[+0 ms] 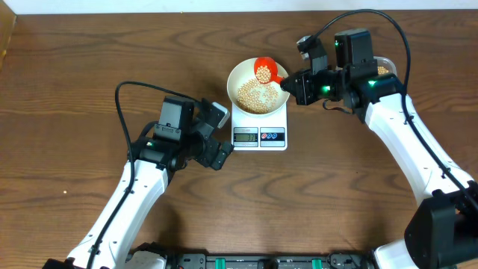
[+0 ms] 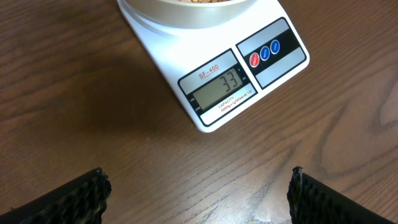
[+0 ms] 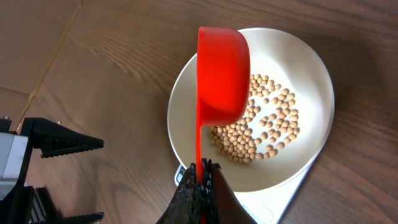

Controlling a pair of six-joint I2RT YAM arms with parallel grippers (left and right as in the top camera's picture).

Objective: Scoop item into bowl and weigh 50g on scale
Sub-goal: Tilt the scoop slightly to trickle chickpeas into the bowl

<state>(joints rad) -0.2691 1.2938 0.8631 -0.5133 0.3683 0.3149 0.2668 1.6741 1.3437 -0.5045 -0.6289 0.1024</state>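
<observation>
I see a dark wooden counter (image 1: 75, 75) with a white kitchen scale (image 2: 168, 56) near its middle, and I place everything else from that scale.

The left arm (image 1: 134, 187) reaches in from the scale's left. The left fingers (image 2: 74, 199) are spread wide and hold nothing, just off the scale's front-left corner and pointed at its face. The right arm (image 1: 403, 134) comes in from the scale's right.

A round white bowl (image 3: 311, 68) sits on the scale's platform. The right fingers (image 3: 199, 186) are closed tight on the handle of a red scoop (image 3: 221, 74). The scoop hangs tilted above the bowl, over the far part of the scale.

The scale's grey display (image 2: 221, 87), on its front edge, reads 33. Round red and blue buttons (image 2: 264, 53) sit just beside it.

Small tan beans (image 3: 261, 124) cover the bowl's bottom. From overhead I can see more of them in the scoop.
</observation>
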